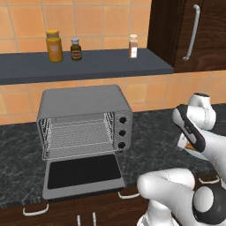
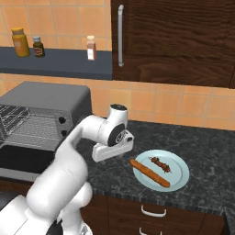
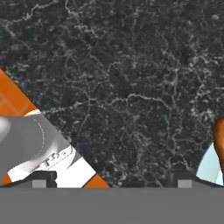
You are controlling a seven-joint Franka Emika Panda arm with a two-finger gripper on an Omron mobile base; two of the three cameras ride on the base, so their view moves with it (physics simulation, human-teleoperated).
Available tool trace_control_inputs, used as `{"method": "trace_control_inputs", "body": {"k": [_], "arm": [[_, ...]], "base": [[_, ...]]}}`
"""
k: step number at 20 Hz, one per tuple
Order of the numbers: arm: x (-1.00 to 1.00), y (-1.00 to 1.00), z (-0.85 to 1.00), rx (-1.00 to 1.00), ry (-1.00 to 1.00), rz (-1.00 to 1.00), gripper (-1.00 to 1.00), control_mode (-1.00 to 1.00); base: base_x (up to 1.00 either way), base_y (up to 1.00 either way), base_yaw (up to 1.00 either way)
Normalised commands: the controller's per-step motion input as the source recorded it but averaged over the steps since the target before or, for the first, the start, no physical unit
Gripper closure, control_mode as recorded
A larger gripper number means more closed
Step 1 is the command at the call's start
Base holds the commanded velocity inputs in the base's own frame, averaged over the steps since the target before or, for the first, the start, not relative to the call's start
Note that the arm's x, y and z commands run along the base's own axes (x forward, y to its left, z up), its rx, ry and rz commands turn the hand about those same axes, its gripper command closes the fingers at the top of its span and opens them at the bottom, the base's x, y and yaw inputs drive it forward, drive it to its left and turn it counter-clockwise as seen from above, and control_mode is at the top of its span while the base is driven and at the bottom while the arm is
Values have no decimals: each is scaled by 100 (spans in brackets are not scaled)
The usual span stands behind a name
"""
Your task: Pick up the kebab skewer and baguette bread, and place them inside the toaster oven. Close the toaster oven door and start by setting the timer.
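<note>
Beside the toaster oven (image 2: 43,114), whose door (image 1: 84,173) lies open to receive food, the gripper (image 3: 111,178) hovers open over the worktop (image 2: 202,137), near the plate (image 2: 180,172) holding baguette bread (image 2: 149,172) and kebab skewer (image 2: 160,164).

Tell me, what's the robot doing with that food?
Nothing yet. Its gripper is open and empty above the dark counter, beside the plate. The skewer and baguette lie on that plate. The oven waits with its door folded down and the rack bare.
</note>
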Motion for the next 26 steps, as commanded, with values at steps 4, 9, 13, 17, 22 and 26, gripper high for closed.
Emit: {"method": "trace_control_inputs", "body": {"k": [4,9,13,17,22,26], "arm": [[46,-62,-34,-1,6,7,-100,-100],[21,-70,-30,0,1,2,-100,-100],[11,-61,-18,0,0,3,-100,-100],[11,-34,-6,0,0,3,-100,-100],[7,-16,-2,0,2,0,-100,-100],[7,-17,-27,-8,0,0,-100,-100]], "base": [[0,0,0],[0,0,0],[0,0,0],[0,0,0],[0,0,0],[0,0,0]]}}
